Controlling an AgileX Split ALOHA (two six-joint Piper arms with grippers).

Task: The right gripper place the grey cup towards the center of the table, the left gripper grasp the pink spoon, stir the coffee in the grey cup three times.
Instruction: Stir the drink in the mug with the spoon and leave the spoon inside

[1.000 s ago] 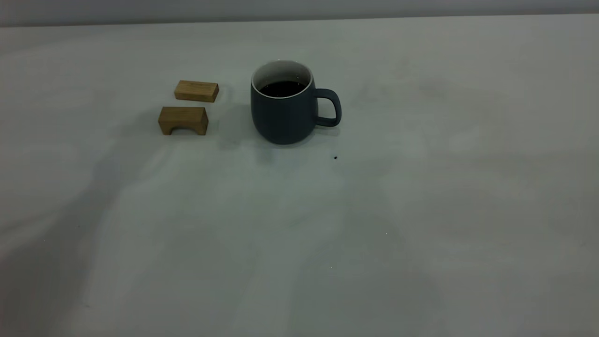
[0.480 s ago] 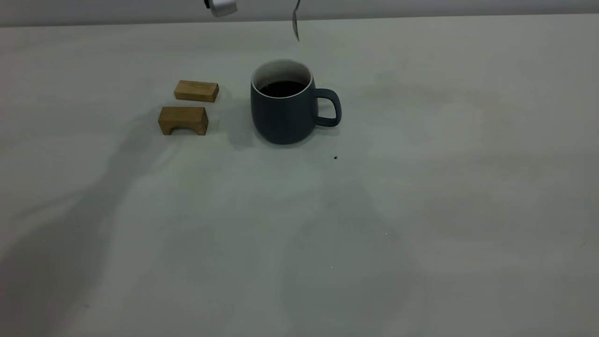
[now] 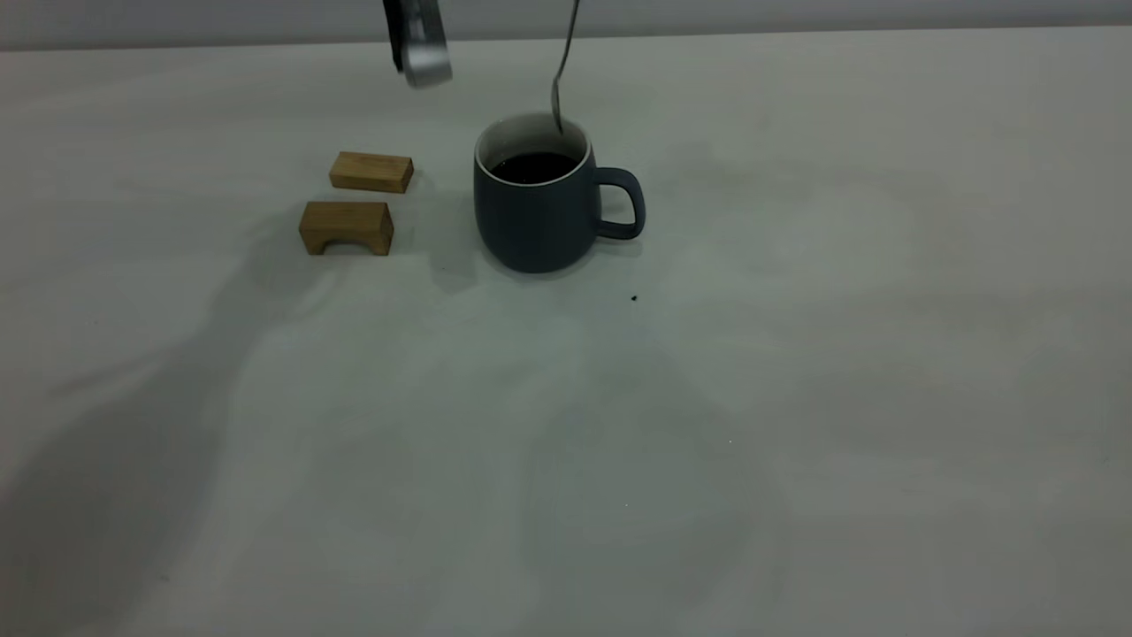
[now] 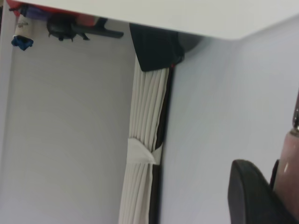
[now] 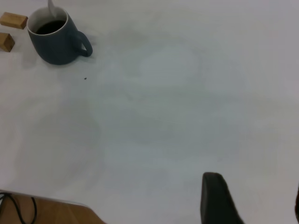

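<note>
**Q:** Where's everything sitting on your end?

**Me:** The cup (image 3: 538,208) is upright on the table (image 3: 796,398), a bit left of the middle and toward the far side, handle pointing right. There's coffee (image 3: 533,166) in it, dark and well below the white rim. A tiny dark speck (image 3: 634,298) sits on the table just near-right of the cup.

**Q:** And the spoon?

**Me:** The spoon (image 3: 561,75) hangs nearly straight down over the cup from the top edge of the exterior view, metal bowl lowest. The bowl is level with the far rim of the cup. I can't tell whether the tip is touching the coffee. On my left wrist view I see the pink handle (image 4: 286,163) right against one dark finger (image 4: 250,196), so the left gripper (image 4: 275,186) looks to be clamped on the spoon. The other finger is out of view. From outside only its silver block (image 3: 424,49) shows, up high and left of the spoon.

**Q:** Right arm?

**Me:** The right gripper (image 5: 252,198) is well off to the right and nearer me, over bare table. Only one dark finger (image 5: 216,198) shows properly, but the gripper is partly open. It isn't holding anything that I can see.

**Q:** Anything else?

**Me:** Two wooden blocks left of the cup: a flat one (image 3: 371,172) farther back, an arched one (image 3: 346,227) nearer.
</note>
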